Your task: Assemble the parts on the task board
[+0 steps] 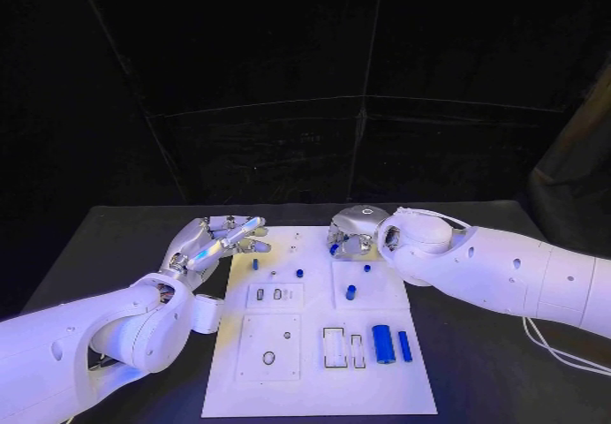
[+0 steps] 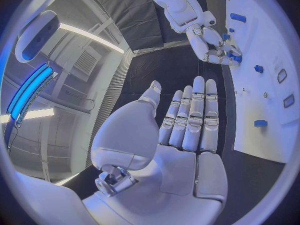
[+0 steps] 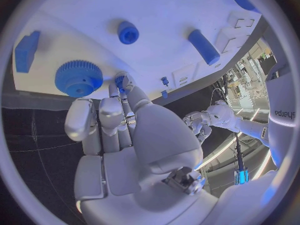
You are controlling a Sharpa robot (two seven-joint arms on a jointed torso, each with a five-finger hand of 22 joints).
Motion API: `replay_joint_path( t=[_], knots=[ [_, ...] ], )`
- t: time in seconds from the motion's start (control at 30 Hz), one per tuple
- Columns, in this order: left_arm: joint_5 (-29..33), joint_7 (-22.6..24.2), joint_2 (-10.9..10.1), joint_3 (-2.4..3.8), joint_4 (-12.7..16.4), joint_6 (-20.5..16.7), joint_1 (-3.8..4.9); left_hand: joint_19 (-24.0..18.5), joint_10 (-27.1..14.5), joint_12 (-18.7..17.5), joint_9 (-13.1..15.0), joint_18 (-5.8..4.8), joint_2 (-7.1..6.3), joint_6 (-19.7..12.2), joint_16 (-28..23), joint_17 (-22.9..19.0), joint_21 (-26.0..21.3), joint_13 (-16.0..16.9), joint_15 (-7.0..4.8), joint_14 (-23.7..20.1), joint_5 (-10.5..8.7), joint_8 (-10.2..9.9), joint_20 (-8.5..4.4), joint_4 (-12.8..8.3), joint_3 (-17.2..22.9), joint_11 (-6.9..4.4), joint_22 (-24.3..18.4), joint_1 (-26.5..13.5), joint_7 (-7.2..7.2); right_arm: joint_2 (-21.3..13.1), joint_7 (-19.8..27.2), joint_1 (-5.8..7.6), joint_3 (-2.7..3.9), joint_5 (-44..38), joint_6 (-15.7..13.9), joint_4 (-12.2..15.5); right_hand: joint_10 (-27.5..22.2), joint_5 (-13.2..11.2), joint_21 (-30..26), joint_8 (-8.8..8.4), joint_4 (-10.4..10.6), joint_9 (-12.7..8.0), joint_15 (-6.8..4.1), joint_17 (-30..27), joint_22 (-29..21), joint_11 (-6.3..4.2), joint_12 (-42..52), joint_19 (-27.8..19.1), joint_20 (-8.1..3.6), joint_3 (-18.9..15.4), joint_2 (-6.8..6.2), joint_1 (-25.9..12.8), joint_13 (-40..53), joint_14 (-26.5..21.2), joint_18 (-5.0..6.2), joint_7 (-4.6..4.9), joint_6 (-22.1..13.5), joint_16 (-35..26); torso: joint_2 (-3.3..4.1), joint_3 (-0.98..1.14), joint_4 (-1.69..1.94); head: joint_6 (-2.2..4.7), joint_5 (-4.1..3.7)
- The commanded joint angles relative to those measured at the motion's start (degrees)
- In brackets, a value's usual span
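The white task board lies in the middle of the black table. Blue parts lie on it: a thick cylinder, a slim bar and a short peg. My right hand hangs over the board's far edge with its fingers pointing down. In the right wrist view the fingertips grip a small blue part next to a blue gear. My left hand hovers at the board's far left corner, its fingers stretched out and holding nothing.
Empty slots and holes mark the board's near half. More blue parts sit near the right hand: a round peg, a cylinder and a block. Black table surrounds the board.
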Motion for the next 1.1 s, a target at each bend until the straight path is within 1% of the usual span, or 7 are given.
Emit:
replay_joint_path(
  t=[0.03, 0.27, 0.53, 0.6, 0.73, 1.0, 1.1],
  knots=[
    [-0.3, 0.0, -0.1, 0.05, 0.1, 0.8, 0.1, 0.3, 0.0, -0.4, -0.1, 0.29, 0.46, 0.0, -0.4, 0.1, -0.4, -0.1, 0.36, -0.1, 0.21, -0.3, 0.19, -0.5, 0.0, 0.43, -0.1, 0.4, 0.34, -0.2, 0.4, 0.08, 0.04, -1.1, -8.4, 0.8, 1.5, -0.3, 0.5, 0.12, 0.1, 0.3, -0.41, 0.3, 0.6, -0.82, -0.1, 0.4, -0.2, 1.7, 0.41, 1.3, 0.3, 0.3, -0.79, -0.11, 0.7, 0.7, 0.06, -0.01, 0.0, 0.15, -0.07],
    [-0.1, -0.1, -0.2, 0.05, 0.2, 1.0, 0.17, 0.3, -0.1, -0.6, -0.1, 0.29, 0.61, 0.0, -0.6, 0.1, -0.5, -0.1, 0.4, -0.1, 0.21, -0.5, 0.22, -0.5, 0.1, 0.48, -0.2, 0.4, 0.38, 0.4, -0.3, 0.09, 0.08, -0.9, -13.3, 0.8, 0.9, -0.5, 1.1, -0.7, 0.1, 0.2, -0.12, 0.5, 1.2, -0.58, -0.6, 0.2, 0.03, 4.8, -1.12, 0.2, 0.1, 0.0, -0.84, 0.29, 0.3, 1.5, 0.13, -0.06, 0.1, 0.65, 0.01],
    [-0.1, -0.2, -0.1, 0.05, 0.2, 1.4, 0.23, 0.3, -0.1, -0.7, -0.1, 0.29, 0.66, -0.1, -0.7, 0.2, -0.6, -0.1, 0.43, -0.2, 0.2, -0.6, 0.25, -0.6, 0.1, 0.51, -0.2, 0.5, 0.4, 4.0, -0.2, 0.12, 0.12, -0.2, -15.4, -3.1, 0.4, -0.5, 1.4, -0.75, 0.2, 0.1, 0.11, 0.5, 1.6, -0.33, -0.5, -0.1, 0.35, 8.7, -2.77, -1.3, 0.1, -0.3, -0.83, 0.5, -0.1, 2.0, 0.28, -0.07, 0.34, 1.21, 0.21],
    [-0.1, -0.3, 0.0, 0.05, 0.1, 1.4, 0.24, 0.3, -0.1, -0.7, -0.1, 0.29, 0.66, -0.1, -0.7, 0.2, -0.6, -0.1, 0.43, -0.2, 0.2, -0.6, 0.25, -0.6, 0.1, 0.51, -0.2, 0.5, 0.4, 5.1, 0.1, 0.16, 0.12, 0.1, -15.3, -4.1, 0.2, -0.5, 1.6, -0.73, 0.2, 0.1, 0.09, 0.4, 1.8, -0.11, -0.5, -0.2, 0.51, 11.5, -3.94, -2.5, 0.1, -0.4, -0.86, 0.54, -0.2, 2.4, 0.3, -0.04, 0.26, 1.25, 0.32],
    [-0.1, -0.3, -0.1, 0.05, 0.2, 1.5, 0.39, 0.3, -0.2, -0.8, -0.1, 0.29, 0.67, -0.1, -0.8, 0.2, -0.6, -0.1, 0.44, -0.2, 0.2, -0.6, 0.26, -0.6, 0.1, 0.52, -0.3, 0.5, 0.4, 7.3, 0.7, 0.44, 0.12, 0.7, -14.5, -6.3, 0.0, -0.5, 1.8, -0.77, 0.4, 0.1, 0.25, 0.4, 1.9, -0.09, -0.6, -0.3, 0.58, 14.3, -5.13, -3.7, 0.1, -0.5, -0.85, 0.62, -0.3, 2.7, 0.67, -0.18, 0.48, 1.57, 0.15],
    [-0.1, -0.5, 0.0, 0.05, 0.2, 1.6, 0.55, 0.3, -0.2, -0.9, -0.1, 0.29, 0.68, -0.1, -0.8, 0.2, -0.7, -0.1, 0.46, -0.2, 0.2, -0.7, 0.27, -0.6, 0.1, 0.53, -0.3, 0.5, 0.4, 10.3, 1.5, 0.58, 0.12, 0.5, -11.5, -9.3, -0.3, -0.1, 2.0, -0.77, 0.7, 0.1, 0.45, 0.2, 2.1, 0.02, -0.6, -0.4, 0.72, 19.1, -6.99, -5.6, 0.1, -0.6, -0.85, 0.8, -0.6, 3.1, 0.92, -0.27, 0.73, 1.43, 0.03],
    [-0.1, -0.5, 0.0, 0.05, 0.2, 1.6, 0.61, 0.3, -0.2, -0.9, -0.1, 0.29, 0.68, -0.1, -0.8, 0.2, -0.7, -0.1, 0.46, -0.2, 0.2, -0.7, 0.27, -0.6, 0.1, 0.53, -0.3, 0.5, 0.4, 10.8, 1.5, 0.6, 0.12, 0.4, -10.6, -9.9, -0.5, -0.4, 2.0, -0.79, 0.9, 0.1, 0.49, 0.1, 2.1, 0.08, -0.6, -0.4, 0.76, 19.8, -7.4, -6.1, 0.1, -0.6, -0.85, 0.82, -0.8, 3.2, 0.99, -0.19, 0.75, 1.32, 0.3]
  ],
)
